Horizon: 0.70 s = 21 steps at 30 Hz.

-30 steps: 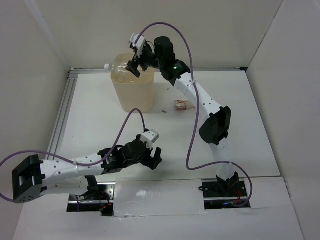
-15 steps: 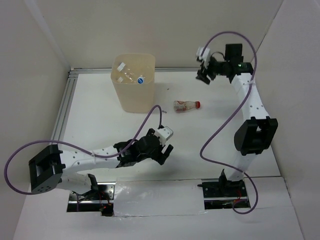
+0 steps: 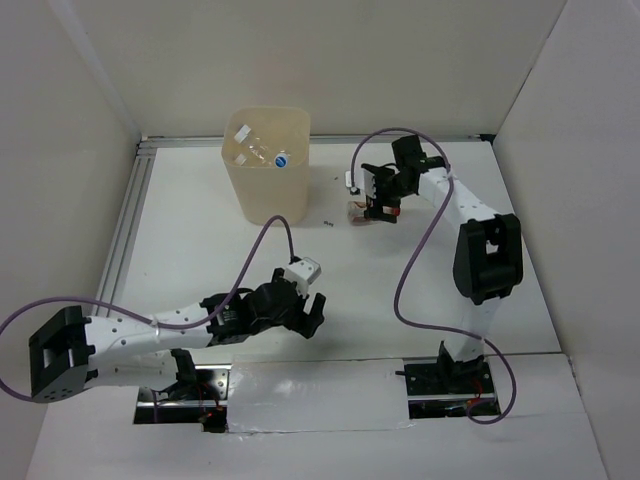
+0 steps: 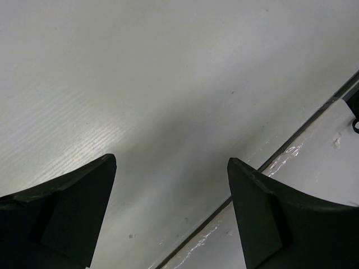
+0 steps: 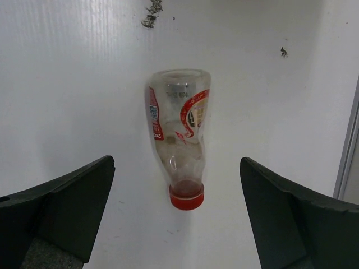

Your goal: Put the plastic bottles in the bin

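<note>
The cream-beige bin (image 3: pixel 268 185) stands at the back left of the table with clear bottles (image 3: pixel 262 152) inside. The red-capped bottle (image 5: pixel 179 131) lies on its side on the table, largely hidden under my right gripper in the top view (image 3: pixel 358 211). My right gripper (image 3: pixel 378 205) hangs right over it, open and empty, its fingers either side of the cap end (image 5: pixel 187 197) and apart from it. My left gripper (image 3: pixel 305 312) is open and empty low over the bare table near the front edge.
A dark speck (image 3: pixel 328 224) lies on the table between the bin and the red-capped bottle. White walls close off the left, back and right. A metal rail (image 3: pixel 130 215) runs along the left edge. The table's front edge seam (image 4: pixel 269 159) shows under the left gripper.
My right arm swung from over the bin out to the back right, then down over the red-capped bottle. The bottle it carried is now in the bin. My left gripper shifted slightly.
</note>
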{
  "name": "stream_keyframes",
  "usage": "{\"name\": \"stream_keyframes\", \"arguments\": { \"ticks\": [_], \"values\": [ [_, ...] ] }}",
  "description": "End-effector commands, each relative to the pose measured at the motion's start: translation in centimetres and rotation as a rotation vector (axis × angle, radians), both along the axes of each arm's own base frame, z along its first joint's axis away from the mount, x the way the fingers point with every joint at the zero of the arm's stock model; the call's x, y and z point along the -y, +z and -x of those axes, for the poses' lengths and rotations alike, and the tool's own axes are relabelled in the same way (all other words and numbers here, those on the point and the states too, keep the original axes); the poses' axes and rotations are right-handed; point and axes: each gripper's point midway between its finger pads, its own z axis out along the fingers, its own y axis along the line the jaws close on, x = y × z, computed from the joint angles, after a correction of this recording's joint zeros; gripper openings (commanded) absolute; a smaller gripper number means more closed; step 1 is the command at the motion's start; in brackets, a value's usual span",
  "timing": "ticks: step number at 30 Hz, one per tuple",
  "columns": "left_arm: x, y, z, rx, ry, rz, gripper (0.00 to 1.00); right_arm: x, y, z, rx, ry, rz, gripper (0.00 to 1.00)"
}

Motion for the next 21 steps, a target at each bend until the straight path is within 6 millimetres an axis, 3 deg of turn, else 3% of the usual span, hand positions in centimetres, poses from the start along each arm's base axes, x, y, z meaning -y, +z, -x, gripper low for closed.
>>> {"name": "stream_keyframes", "arguments": {
  "ticks": [1,13,18,19,21],
  "values": [
    [-0.7,0.3,0.2,-0.021,0.056,0.039,0.93,-0.4,-2.1,-2.2,0.052,0.002,0.06,0.99],
    [-1.8,-0.3,0.6,-0.04,0.092,0.003,0.93,-1.3,-8.6,-4.7,0.039,-0.001,0.211,0.99],
    [-2.0,-0.1,0.5,-0.044,0.112,0.011,0.93,-1.8,-10.1,-2.8,-0.056,0.083,0.228,0.74],
    [-2.0,-0.1,0.5,-0.044,0.112,0.011,0.93,-2.0,-9.4,-1.7,-0.116,0.099,0.192,0.57],
    [-2.3,0.0,0.5,-0.041,0.124,0.022,0.93,-2.3,-8.0,-0.6,-0.161,0.136,0.148,0.42]
  ]
}}
